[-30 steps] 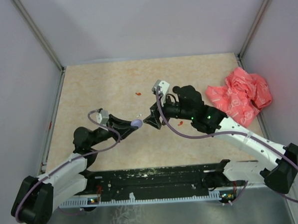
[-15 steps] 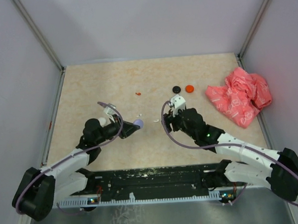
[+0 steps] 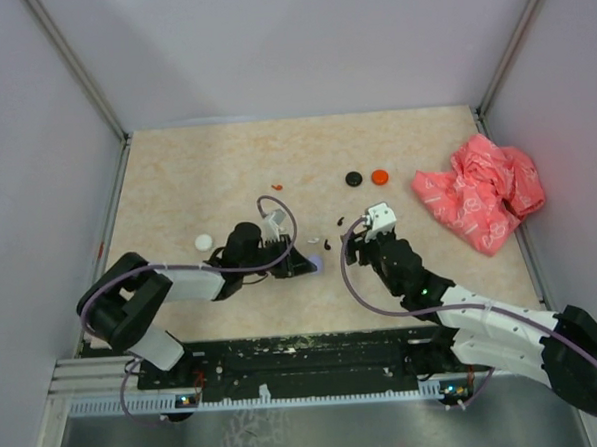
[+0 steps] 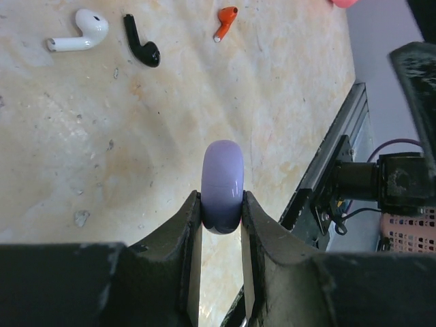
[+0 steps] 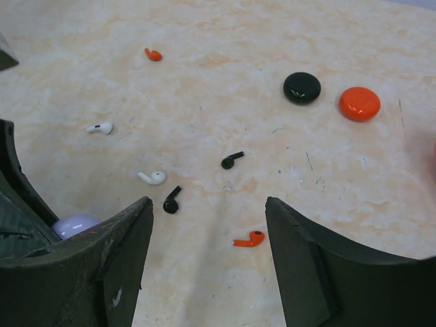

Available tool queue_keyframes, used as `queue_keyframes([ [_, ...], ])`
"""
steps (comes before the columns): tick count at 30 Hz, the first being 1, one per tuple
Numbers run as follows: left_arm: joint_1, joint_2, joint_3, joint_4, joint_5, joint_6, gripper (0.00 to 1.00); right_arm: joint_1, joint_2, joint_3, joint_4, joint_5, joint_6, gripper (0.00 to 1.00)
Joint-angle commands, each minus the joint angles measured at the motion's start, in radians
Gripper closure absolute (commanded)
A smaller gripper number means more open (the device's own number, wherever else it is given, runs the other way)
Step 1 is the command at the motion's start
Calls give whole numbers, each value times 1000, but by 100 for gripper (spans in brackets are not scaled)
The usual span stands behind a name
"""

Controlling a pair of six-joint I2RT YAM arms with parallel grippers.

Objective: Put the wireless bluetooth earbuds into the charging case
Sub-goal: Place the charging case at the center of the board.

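Observation:
My left gripper (image 4: pixel 221 211) is shut on a lilac round charging case (image 4: pixel 223 185), held on edge just above the table; in the top view the left gripper (image 3: pixel 306 266) is at mid-table. Ahead of it lie a white earbud (image 4: pixel 82 34), a black earbud (image 4: pixel 142 42) and an orange earbud (image 4: pixel 225 20). My right gripper (image 5: pixel 208 225) stands open, well above the table, with an orange earbud (image 5: pixel 248 240) lying on the table below its fingers. Beyond it lie two black earbuds (image 5: pixel 172 200) (image 5: pixel 232 160) and two white ones (image 5: pixel 152 178) (image 5: pixel 99 127).
A black disc (image 3: pixel 353 179) and an orange disc (image 3: pixel 379 176) lie at the back centre, a white disc (image 3: pixel 203 242) at the left. Another orange earbud (image 3: pixel 277 187) lies further back. A crumpled pink-red bag (image 3: pixel 482 192) fills the right side.
The left arm has swung right and down to mid-table with the lilac case still held. The right arm has moved right and down, uncovering the orange disc and black earbuds.

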Motion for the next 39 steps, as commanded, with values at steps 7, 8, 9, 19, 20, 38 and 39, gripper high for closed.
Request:
queue_keyframes([
  [7, -68, 129, 103, -172, -111, -50, 76, -10, -23, -30, 158, 73, -22, 34],
  [8, -75, 133, 112, -197, -123, -41, 75, -10, -23, -33, 164, 73, -23, 33],
  [9, -80, 137, 121, -222, -137, -31, 74, -10, -20, -38, 169, 74, -23, 34],
  [19, -98, 53, 154, -415, -289, 32, 45, -10, -19, -48, 180, 84, -21, 34],
  [20, -100, 42, 153, -433, -306, 36, 40, -10, -19, -48, 180, 83, -21, 34],
  [38, -98, -322, 166, -879, -734, 57, 0, -10, -23, -49, 174, 88, -18, 34],
  [39, -98, -336, 177, -924, -767, 57, 0, -10, -23, -49, 175, 87, -17, 34],
])
